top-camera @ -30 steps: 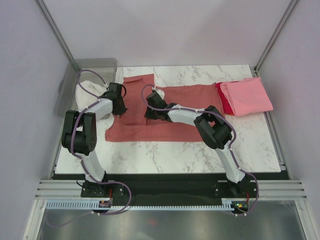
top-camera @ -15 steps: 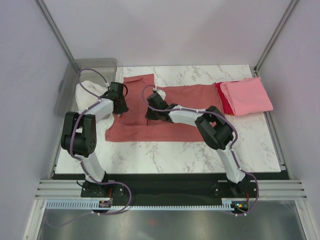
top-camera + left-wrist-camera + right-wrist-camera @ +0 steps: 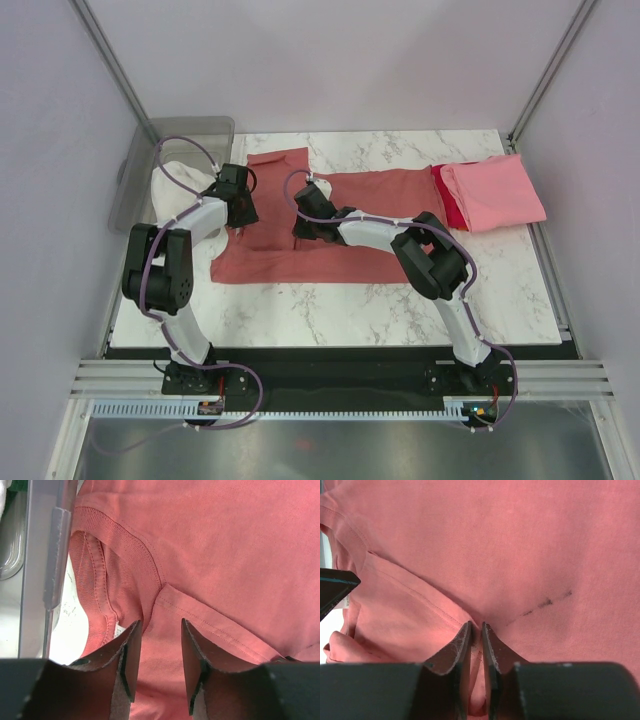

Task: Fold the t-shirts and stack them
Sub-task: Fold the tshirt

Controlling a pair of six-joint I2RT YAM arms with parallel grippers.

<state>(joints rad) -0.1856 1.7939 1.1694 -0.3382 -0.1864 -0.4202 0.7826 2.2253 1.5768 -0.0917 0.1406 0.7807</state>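
Observation:
The dusty salmon-red t-shirt (image 3: pixel 365 190) lies spread across the marble table (image 3: pixel 330 300). Its ribbed collar (image 3: pixel 125 550) shows in the left part of the left wrist view. My left gripper (image 3: pixel 240 213) hovers just over the cloth beside the collar. It is open (image 3: pixel 160 625), with only flat cloth showing between its fingers. My right gripper (image 3: pixel 303 226) is at the shirt's middle, shut (image 3: pixel 476 626) on a pinched ridge of the salmon-red cloth (image 3: pixel 520 540). At the back right, the light pink t-shirt (image 3: pixel 495 192) lies folded on the bright red one (image 3: pixel 447 203).
A grey plastic bin (image 3: pixel 180 140) stands off the table's back left corner, with white cloth (image 3: pixel 175 185) by it. The bin's wall (image 3: pixel 47 555) shows close to the left gripper. Slanted frame posts (image 3: pixel 545 70) rise at both back corners.
My left gripper has opened, let go of the shirt near the collar and drawn slightly back. The right gripper has stayed pinched on the cloth, almost still.

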